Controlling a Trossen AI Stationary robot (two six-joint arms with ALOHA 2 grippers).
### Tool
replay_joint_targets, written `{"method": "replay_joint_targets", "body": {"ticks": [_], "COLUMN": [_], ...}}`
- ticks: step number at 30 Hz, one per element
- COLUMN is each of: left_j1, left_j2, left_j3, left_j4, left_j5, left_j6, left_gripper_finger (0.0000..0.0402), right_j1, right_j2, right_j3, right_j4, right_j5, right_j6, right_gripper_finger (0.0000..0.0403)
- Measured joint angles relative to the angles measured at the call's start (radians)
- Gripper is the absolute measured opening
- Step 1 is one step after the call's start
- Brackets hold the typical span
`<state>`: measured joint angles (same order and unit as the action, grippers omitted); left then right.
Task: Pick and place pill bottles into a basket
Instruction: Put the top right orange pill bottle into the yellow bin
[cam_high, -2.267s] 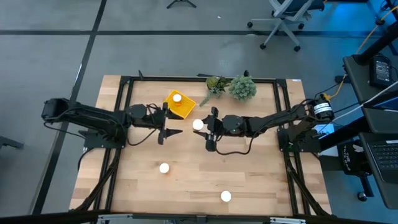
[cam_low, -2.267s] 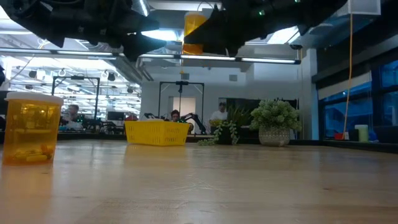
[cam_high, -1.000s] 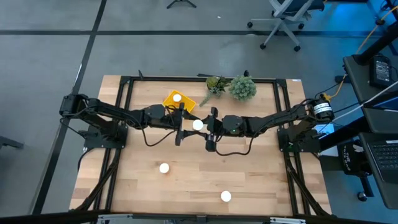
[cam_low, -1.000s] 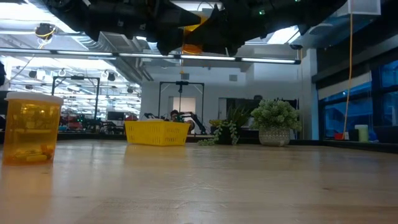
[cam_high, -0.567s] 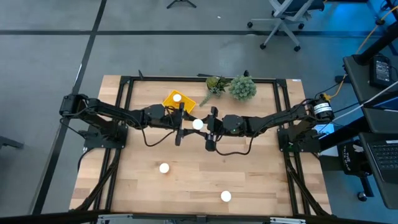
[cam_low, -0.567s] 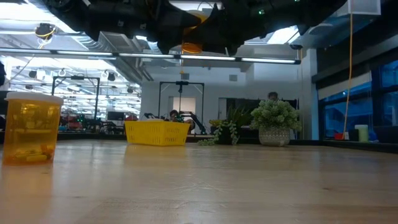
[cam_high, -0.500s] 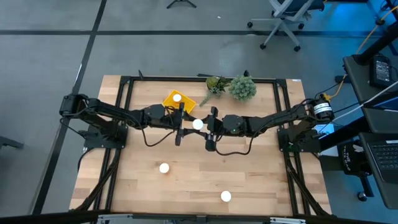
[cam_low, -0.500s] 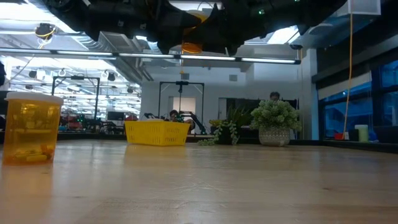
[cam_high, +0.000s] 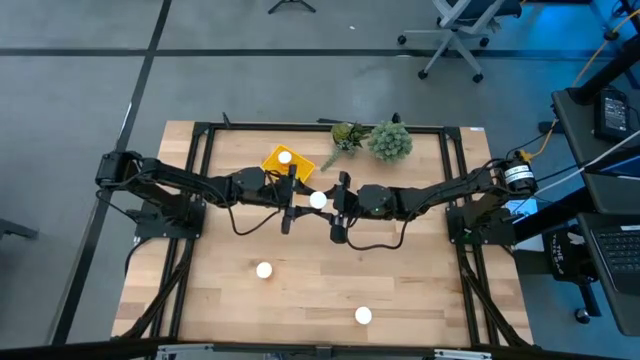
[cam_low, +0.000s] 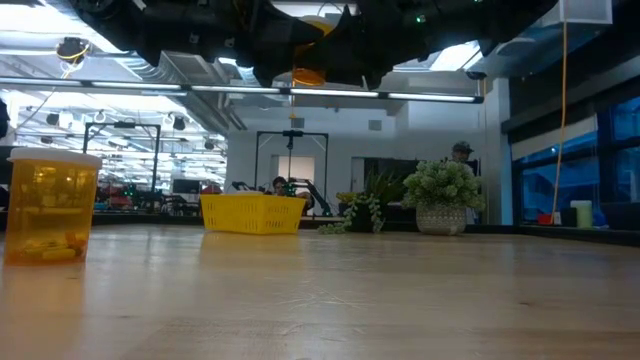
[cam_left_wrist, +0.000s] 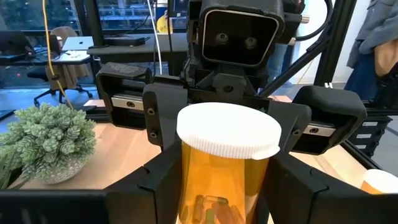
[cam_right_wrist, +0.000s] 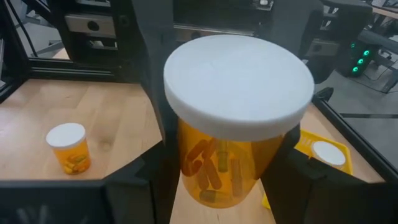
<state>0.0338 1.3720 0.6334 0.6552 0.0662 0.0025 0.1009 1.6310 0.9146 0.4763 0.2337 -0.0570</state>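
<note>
A pill bottle with a white cap and an orange body is held upright high above the table's middle, between my two grippers. My left gripper comes at it from the table's left. My right gripper comes at it from the right. Both are shut on it. The yellow basket sits toward the far edge with one bottle standing inside. Two more bottles stand on their bases on the near half of the table. My left gripper has the bottle's orange body below the cap between its two fingers. The fingers lie level and come from the table's left. The bottle stands upright, cap up, clear of the table. My right gripper pinches the same orange body below the cap between its two fingers. The fingers lie level and come from the table's right, facing the left gripper. The bottle is far above the table.
Two green plant clumps stand at the far edge, to the right of the basket. A black frame runs around the table's sides. In the low view, one standing bottle is close to the camera.
My left gripper has gone toward the table's right and reached the bottle that my right gripper holds up. For the last second both arms and the bottle have kept still.
</note>
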Motion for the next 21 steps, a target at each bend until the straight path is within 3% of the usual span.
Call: {"method": "replay_joint_targets", "body": {"ticks": [21], "left_j1": [0.001], "left_j2": [-0.052], "left_j3": [-0.001], "left_j4": [-0.035], "left_j5": [0.007], "left_j6": [0.043], "left_gripper_finger": [0.0189], "right_j1": [0.001], "right_j2": [0.0], "right_j3": [0.003], "right_j4": [0.022], "right_j5": [0.024], "right_j6": [-0.03], "right_gripper_finger": [0.0194]}}
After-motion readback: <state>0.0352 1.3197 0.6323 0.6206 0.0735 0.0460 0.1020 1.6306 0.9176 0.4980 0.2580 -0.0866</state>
